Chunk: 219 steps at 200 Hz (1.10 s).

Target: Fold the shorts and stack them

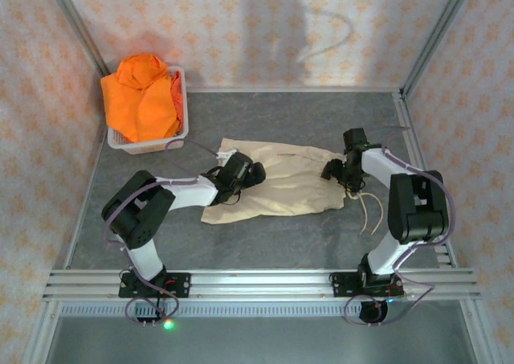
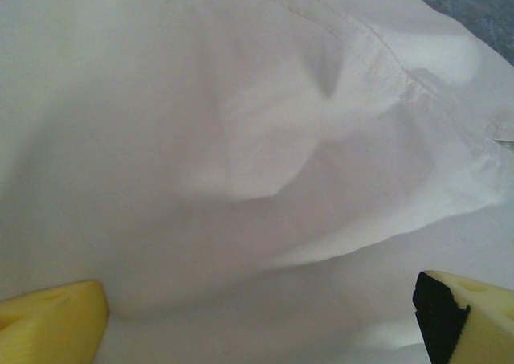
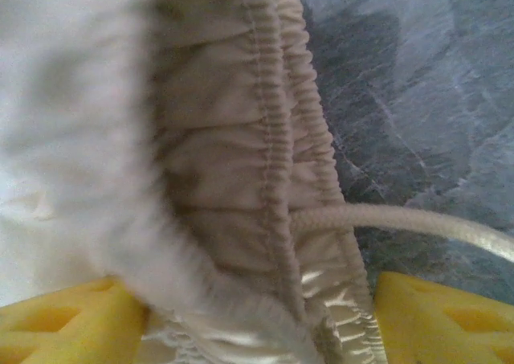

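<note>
The left gripper is held fully open, its two yellow fingertips spread wide at the lower corners of the left wrist view. Between and beyond them, pale cloth with a soft fold and a stitched seam is seen. Whether the fingertips touch it cannot be told.

The right gripper is placed astride the gathered elastic waistband, with a yellow fingertip on each side and bunched cloth between them. Whether the cloth is actually clamped cannot be told. A white drawstring is seen running out from the waistband over the grey surface.

From above, the beige shorts are shown spread flat at the middle of the grey table. The left gripper is positioned over their left part and the right gripper at their right edge, where the drawstring ends trail toward the right arm. The left arm is bent in from the near left.

Well apart, at the far left corner, the orange shorts are heaped in a white mesh basket.
</note>
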Motion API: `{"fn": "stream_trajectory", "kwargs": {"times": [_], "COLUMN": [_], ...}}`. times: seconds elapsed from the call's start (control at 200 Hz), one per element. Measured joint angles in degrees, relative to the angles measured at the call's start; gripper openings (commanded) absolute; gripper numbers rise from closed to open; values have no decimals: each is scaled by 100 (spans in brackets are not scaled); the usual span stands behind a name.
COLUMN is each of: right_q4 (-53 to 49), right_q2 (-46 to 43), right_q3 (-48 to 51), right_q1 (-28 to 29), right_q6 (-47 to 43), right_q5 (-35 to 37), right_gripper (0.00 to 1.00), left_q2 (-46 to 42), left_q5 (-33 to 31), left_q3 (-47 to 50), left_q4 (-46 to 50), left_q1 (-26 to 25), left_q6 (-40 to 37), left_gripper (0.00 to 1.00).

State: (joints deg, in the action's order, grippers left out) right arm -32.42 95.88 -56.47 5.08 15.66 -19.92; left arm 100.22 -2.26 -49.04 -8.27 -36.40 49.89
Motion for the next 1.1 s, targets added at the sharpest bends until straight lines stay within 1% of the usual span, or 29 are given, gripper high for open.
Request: {"fn": "stream_trajectory", "kwargs": {"times": [0.055, 0.095, 0.19, 0.35, 0.415, 0.475, 0.54, 0.726, 0.896, 1.016, 1.096], "right_q4": [42, 37, 9, 160, 201, 201, 199, 0, -787, -1375, -1755], "right_q2": [107, 114, 114, 140, 140, 136, 133, 46, -306, -570, -671], "right_q3": [2, 2, 2, 11, 4, -9, -24, -133, -577, -1189, -1646], "right_q1": [0, -7, -11, 28, 50, 50, 63, 125, 127, 138, 144], "right_q6": [-13, -9, -11, -28, -48, -48, -90, -177, -417, -691, -922], "right_q5": [9, 15, 85, -44, -37, 7, 90, 682, 1558, 2251, 2841], "right_gripper": [66, 61, 44, 17, 9, 4, 0, 0, 0, 0, 0], "left_q2": [-22, -35, -74, -273, -455, -710, -1071, -2258, -3077, -3368, -3456], "left_q5": [-4, -2, 11, 7, -20, -101, -188, -509, -822, -986, -1027], "left_q3": [42, 59, 90, 201, 262, 308, 323, 323, 343, 455, 553], "left_q4": [-50, -68, -83, 79, 264, 472, 678, 1104, 1449, 1593, 1687], "left_q1": [0, 0, 0, -35, -35, -33, -31, -31, -31, -22, -20], "left_q6": [0, 0, 13, 15, 13, -4, -42, -247, -442, -503, -501], "left_gripper": [100, 100, 100, 100, 100, 100, 100, 100, 100, 100, 100]}}
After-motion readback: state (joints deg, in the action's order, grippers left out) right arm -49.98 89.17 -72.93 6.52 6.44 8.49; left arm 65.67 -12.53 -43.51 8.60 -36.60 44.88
